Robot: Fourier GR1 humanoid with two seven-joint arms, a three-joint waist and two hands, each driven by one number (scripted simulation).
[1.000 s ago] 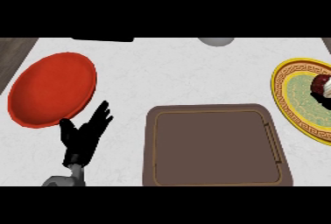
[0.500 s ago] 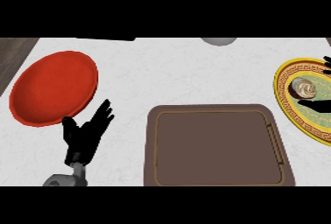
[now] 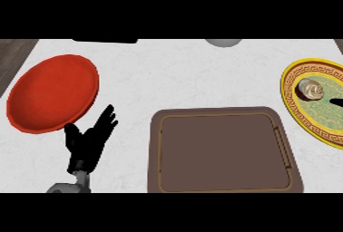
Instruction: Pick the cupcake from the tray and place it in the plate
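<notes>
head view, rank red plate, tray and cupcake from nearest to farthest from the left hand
Measured from the left hand, resting open at lower left:
1. Red plate, just up and left of it, its rim by the fingers.
2. Tray, to its right at centre.
3. Cupcake, far right, sitting on the yellow plate.

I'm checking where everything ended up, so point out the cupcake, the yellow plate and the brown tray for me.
cupcake [image 3: 311,89]: head view, on its swirled top.
yellow plate [image 3: 292,78]: head view, on the patterned rim at its left edge.
brown tray [image 3: 221,149]: head view, on its bare floor.
</notes>
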